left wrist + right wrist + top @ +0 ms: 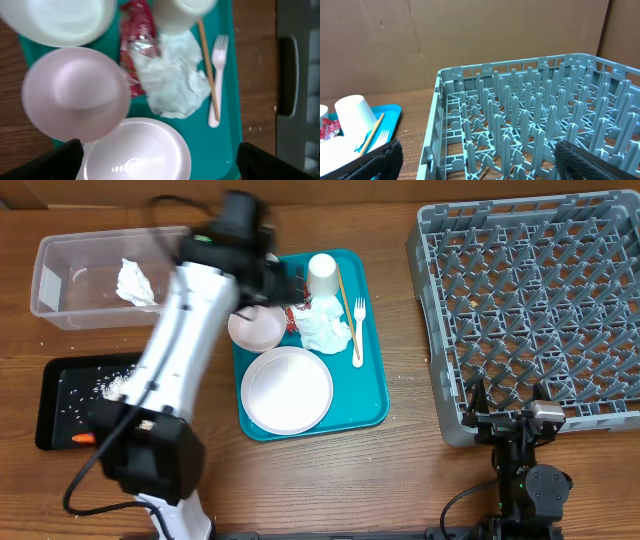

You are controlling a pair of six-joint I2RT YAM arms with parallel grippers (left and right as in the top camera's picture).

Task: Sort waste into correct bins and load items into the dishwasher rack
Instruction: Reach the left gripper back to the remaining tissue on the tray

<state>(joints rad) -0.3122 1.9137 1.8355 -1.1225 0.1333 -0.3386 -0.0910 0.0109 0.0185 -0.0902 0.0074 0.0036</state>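
Left gripper hovers spread wide and empty over the teal tray, pink bowl at its nine o'clock edge; right gripper, equally wide and empty, faces the dishwasher rack at three o'clock.

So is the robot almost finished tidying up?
Not nearly. One crumpled tissue lies in the clear bin and crumbs sit in the black tray. The left gripper hovers open by the pink bowl, holding nothing. The dishwasher rack looks empty, and the plate, cup, fork, napkin and red wrapper all wait on the teal tray.
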